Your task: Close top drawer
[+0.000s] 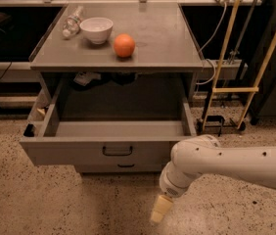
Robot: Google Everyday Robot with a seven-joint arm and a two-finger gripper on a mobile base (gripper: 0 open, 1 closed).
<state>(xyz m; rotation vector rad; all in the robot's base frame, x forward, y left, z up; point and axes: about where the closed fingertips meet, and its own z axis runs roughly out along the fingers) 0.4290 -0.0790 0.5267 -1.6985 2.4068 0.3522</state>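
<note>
Claw [160, 210] low over the floor [40, 209], state cannot tell; top drawer [69, 153] stands open, front panel at claw's 11 o'clock, apart

No legible text, label, brand, number or sign found on the top drawer [79, 153], the cabinet top [162, 38] or the gripper [160, 212], positioned near-right of the drawer front.

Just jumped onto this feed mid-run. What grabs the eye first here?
The top drawer stands pulled far out, filling the middle of the view. The white arm reaches in from the lower right, its gripper hanging low over the floor, right of the drawer's handle. An orange sits on the tabletop beside a white bowl.
</note>
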